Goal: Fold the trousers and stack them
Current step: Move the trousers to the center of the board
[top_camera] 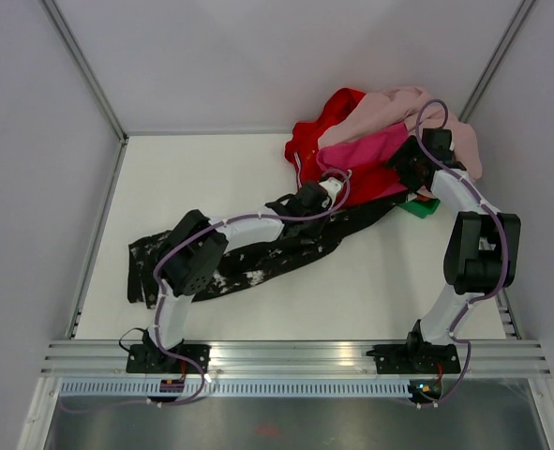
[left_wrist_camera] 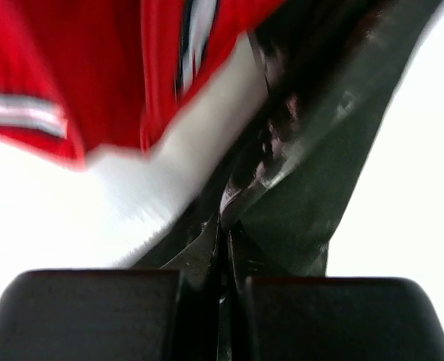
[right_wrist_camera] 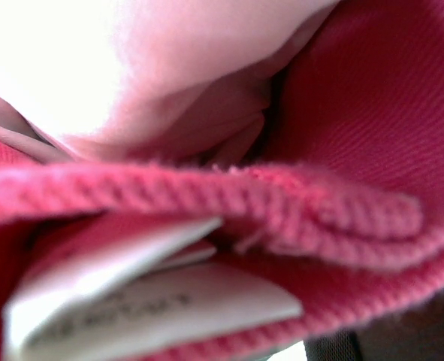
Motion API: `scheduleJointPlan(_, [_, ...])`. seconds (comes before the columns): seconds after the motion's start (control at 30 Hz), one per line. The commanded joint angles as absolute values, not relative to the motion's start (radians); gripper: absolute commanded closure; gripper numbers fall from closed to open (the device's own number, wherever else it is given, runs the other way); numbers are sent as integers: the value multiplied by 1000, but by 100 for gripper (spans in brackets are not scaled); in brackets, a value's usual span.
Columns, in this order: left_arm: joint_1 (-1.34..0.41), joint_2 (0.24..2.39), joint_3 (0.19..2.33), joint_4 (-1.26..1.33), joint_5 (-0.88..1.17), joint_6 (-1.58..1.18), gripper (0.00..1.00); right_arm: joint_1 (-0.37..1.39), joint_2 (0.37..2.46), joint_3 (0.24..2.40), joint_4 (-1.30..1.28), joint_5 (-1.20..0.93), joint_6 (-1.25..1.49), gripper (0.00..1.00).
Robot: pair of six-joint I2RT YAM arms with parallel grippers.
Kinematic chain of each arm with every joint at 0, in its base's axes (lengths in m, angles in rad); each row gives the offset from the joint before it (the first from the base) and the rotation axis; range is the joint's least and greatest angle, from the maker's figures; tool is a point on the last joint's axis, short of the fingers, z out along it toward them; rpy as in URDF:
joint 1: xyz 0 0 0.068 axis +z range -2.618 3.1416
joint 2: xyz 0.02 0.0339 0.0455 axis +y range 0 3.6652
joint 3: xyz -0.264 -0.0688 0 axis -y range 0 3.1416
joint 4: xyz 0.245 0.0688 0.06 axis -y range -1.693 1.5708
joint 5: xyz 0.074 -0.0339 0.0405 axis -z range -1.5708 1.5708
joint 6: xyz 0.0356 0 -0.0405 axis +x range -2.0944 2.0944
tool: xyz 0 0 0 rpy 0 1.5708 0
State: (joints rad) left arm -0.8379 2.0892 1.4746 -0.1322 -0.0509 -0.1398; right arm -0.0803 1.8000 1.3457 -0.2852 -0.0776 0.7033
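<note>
Quick headcount from us: we get one pair of trousers (top_camera: 258, 258), black with white splatter. One red garment (top_camera: 309, 141) with white trim. Two pink clothes: one pale pink piece (top_camera: 398, 103) and one hot pink piece (top_camera: 366, 150). One small green thing (top_camera: 425, 208), and we can't tell what it is. Two robot arms, the left arm (top_camera: 248, 225) and the right arm (top_camera: 459, 192), and one counter (top_camera: 380, 281).

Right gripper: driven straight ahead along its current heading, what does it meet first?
The pink clothes: the right wrist view is filled by a thick pink hem and a white label, seemingly very close. The right gripper may already be touching; depth is unclear.
</note>
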Motion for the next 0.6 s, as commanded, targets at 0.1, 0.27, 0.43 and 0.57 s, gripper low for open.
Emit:
scheduleJointPlan(0.1, [-755,1639,1205,-81,-156,-256,98,-78,1839,1428,-204,-17,719,25])
scheduleJointPlan(0.27, [-625,1256,1013,-119,-194,-206,98,-80,1841,1453,-218,26,703,25])
scheduleJointPlan(0.43, [-511,1025,966,-251,-271,-198,98,-80,1842,1466,-221,60,693,24])
scheduleJointPlan(0.57, [-430,836,942,-340,-302,-247,98,-80,1859,1470,-216,80,681,24])
